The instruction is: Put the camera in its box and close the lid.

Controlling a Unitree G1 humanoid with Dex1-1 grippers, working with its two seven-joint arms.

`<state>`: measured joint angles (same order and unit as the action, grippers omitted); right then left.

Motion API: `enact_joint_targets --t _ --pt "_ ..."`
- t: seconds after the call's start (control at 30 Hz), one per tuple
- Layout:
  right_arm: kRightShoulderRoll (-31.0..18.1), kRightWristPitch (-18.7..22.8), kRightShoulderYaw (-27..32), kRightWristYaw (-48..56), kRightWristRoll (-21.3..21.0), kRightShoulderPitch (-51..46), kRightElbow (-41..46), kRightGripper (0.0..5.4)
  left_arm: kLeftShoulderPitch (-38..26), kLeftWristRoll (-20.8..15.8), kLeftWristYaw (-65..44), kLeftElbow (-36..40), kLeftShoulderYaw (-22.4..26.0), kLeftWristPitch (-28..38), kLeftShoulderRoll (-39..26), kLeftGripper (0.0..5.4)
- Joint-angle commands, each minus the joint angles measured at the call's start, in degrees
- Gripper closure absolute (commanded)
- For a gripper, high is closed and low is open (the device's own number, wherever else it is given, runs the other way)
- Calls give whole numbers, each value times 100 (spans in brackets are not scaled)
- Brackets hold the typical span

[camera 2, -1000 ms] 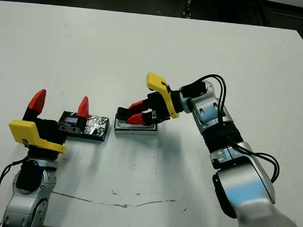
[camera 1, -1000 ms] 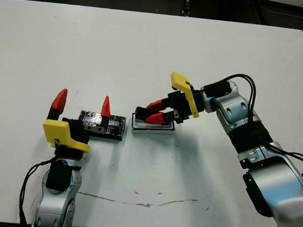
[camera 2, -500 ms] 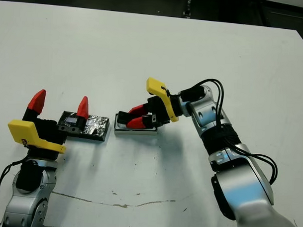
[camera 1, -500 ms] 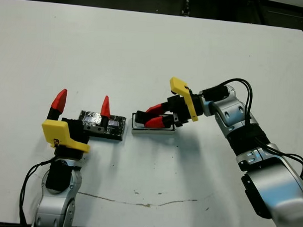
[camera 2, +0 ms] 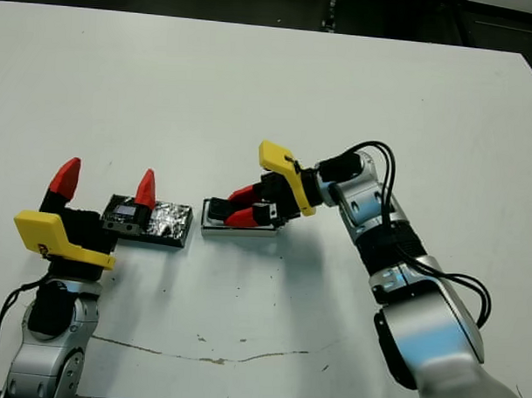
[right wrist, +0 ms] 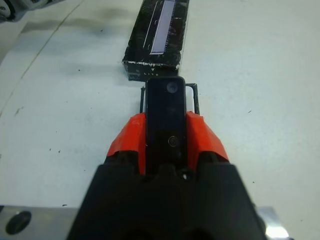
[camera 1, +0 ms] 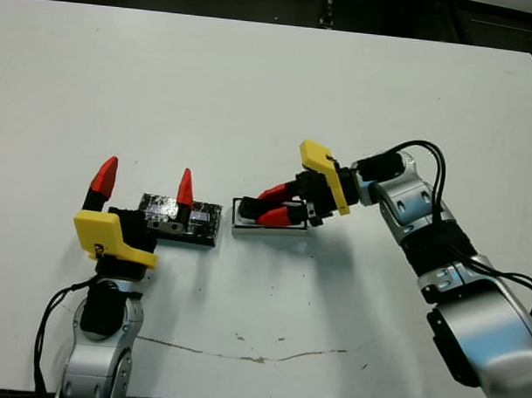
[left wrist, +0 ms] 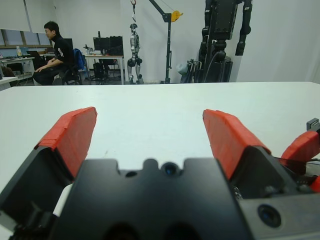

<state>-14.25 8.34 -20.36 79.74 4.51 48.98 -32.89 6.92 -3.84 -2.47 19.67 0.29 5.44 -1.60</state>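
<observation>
The right claw [camera 1: 267,206] grips the camera [right wrist: 165,117] just over the box [camera 1: 267,226] — left claw [camera 1: 144,178] spread wide, holding nothing.

No text, label, brand, number or sign can be read in any view, not on the camera [right wrist: 165,117], not on the lid [right wrist: 157,33], and not on the tabletop [camera 1: 252,94].

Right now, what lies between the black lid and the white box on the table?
Nothing. In the left eye view, only a narrow strip of bare white table separates the lid from the box; they do not touch.
</observation>
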Motion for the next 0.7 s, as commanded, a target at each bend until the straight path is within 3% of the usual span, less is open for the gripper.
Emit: enact_joint_targets --t 0.03,0.2,0.33,0.47,0.7 --pt "-280 83 -22 -17 -135 -112 63 374 103 -10 9 30 6 -69 19 0" --pt "-331 312 -77 119 -150 -87 106 356 110 12 16 19 1 -33 15 0" --pt "-319 -198 -137 286 -200 -15 -48 293 109 11 5 -16 -4 3 15 0" --pt "-315 -440 -86 264 -164 11 -100 238 128 47 23 11 -9 -28 7 0" --pt "-363 -530 -31 275 -125 11 -116 136 114 23 -18 -60 16 59 -12 0"
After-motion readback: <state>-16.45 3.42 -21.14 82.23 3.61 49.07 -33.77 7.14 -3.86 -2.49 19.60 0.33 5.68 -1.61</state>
